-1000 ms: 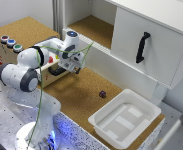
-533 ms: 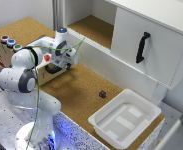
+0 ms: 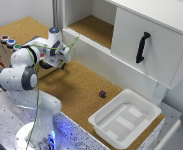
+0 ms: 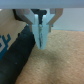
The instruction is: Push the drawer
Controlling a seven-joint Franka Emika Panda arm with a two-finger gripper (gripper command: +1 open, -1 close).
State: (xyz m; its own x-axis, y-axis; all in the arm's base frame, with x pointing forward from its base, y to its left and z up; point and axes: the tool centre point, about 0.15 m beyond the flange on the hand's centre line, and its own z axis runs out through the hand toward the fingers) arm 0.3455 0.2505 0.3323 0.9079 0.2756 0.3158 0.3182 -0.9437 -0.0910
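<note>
**Drawer front masked by the arm, tool pressed close**

Drawer (image 3: 47,69) set in the wooden box (image 3: 1,50) at the desk (image 3: 81,90) edge on the exterior view's left, below the coloured buttons (image 3: 8,41). Lies just beyond the tool (image 3: 60,59), on its far side toward the box; push presumably straight into the box face. Tool (image 4: 40,37) clenched, fingertips (image 4: 37,40) together, grasping nothing visible. Black handle (image 4: 17,52) seen beside the tool in the wrist view, touching or nearly so; cannot tell which. Drawer front mostly hidden behind the arm (image 3: 26,65); how far it stands out impossible to judge. Wrist view blurred.
</note>
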